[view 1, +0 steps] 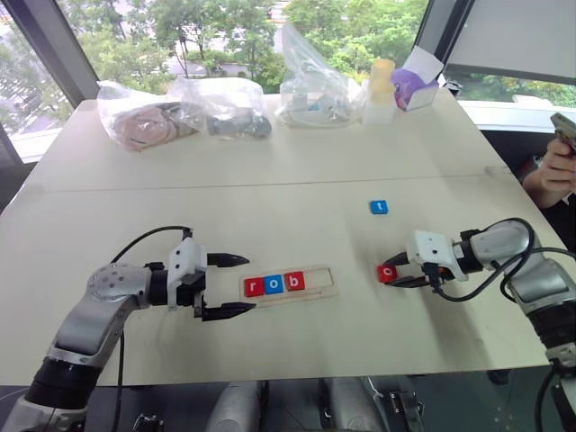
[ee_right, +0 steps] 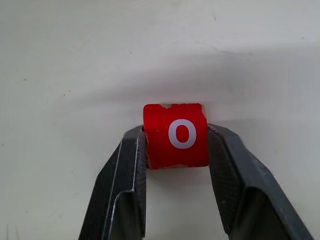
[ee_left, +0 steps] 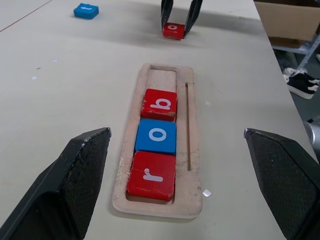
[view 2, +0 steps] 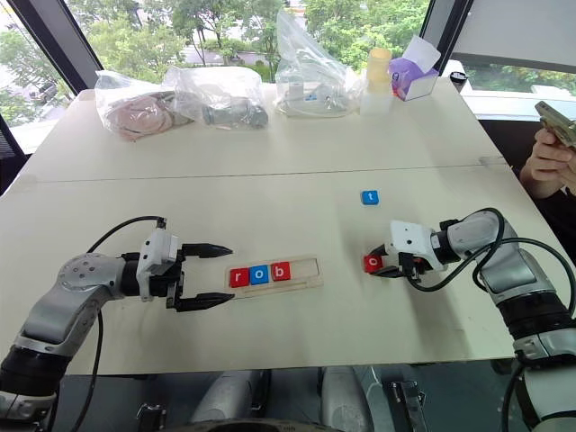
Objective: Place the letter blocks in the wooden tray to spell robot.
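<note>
The wooden tray [view 1: 289, 286] lies flat on the pale table [view 1: 270, 171] in front of the robot, and its recess holds three letter blocks side by side, touching: a red r block [ee_left: 151, 175] at the end nearest the left gripper [view 1: 224, 286], a blue o block [ee_left: 156, 136] next to it, and a red b block [ee_left: 159, 104] third; the remainder of the recess beyond the b is bare wood. Two further blocks lie outside the tray on the tabletop, making five in all, three red and two blue. The second red o block [ee_right: 176, 135] sits on the table to the right of the tray, clamped on two opposite sides by the black fingers [ee_right: 128, 170] of the right gripper [view 1: 396, 271]; the wrist view shows both fingers pressed against its sides. The blue t block [view 1: 379, 207] rests alone, farther back on the table and well apart from the tray. The left gripper hovers just beside the tray's r end, its jaws spread wide and holding nothing. Along the far edge of the table lie three clear plastic bags [view 1: 310, 81] with contents too indistinct to identify.
</note>
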You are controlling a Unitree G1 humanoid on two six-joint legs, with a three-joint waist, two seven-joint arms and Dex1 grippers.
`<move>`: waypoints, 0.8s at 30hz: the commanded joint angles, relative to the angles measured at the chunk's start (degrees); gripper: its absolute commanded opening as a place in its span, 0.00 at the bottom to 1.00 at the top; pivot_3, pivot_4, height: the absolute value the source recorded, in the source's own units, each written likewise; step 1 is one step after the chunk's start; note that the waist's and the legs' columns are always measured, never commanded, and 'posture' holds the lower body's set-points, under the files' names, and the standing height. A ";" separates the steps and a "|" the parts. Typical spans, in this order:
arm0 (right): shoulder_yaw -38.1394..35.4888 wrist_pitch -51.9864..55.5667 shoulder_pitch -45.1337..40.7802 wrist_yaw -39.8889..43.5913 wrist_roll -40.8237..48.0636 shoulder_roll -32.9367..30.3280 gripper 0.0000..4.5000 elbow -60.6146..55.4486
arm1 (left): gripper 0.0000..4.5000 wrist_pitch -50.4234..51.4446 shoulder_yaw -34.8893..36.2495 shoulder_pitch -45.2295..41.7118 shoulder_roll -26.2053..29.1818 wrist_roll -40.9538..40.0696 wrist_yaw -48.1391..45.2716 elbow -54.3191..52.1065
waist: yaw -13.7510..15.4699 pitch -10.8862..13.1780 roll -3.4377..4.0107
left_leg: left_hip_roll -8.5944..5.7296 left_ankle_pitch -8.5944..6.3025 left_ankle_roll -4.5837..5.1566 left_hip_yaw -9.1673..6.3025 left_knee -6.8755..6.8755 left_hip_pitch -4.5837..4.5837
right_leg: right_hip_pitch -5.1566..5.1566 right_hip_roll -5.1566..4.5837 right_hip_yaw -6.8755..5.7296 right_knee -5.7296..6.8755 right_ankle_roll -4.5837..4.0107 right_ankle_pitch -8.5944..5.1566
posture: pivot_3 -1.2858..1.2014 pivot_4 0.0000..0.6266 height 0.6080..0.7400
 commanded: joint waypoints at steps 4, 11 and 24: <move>-0.25 7.12 -1.54 -0.80 0.27 -0.05 0.26 -10.88 | 1.00 0.21 1.89 0.06 0.95 -1.10 -0.02 -2.34 | -0.06 0.00 0.02 | 0.00 0.00 0.00 0.01 -0.02 0.00 | -0.04 -0.03 0.03 0.02 0.00 0.00 | 0.52 0.24 1.00; 5.21 22.74 -3.33 -2.50 1.30 4.35 0.26 -28.02 | 1.00 0.38 1.65 -0.47 0.78 -0.97 -0.15 -2.09 | 0.06 0.00 0.01 | 0.02 0.00 0.00 -0.04 -0.04 -0.02 | -0.06 -0.05 0.02 0.01 0.00 0.00 | 0.52 0.24 1.00; 12.81 28.53 -6.72 -10.95 -5.18 12.25 0.26 -27.99 | 1.00 0.53 2.39 1.07 1.04 -1.06 0.22 -3.16 | 0.04 -0.01 0.01 | -0.02 0.00 -0.01 -0.04 -0.03 -0.08 | -0.13 -0.06 0.01 0.03 0.01 0.01 | 0.52 0.24 1.00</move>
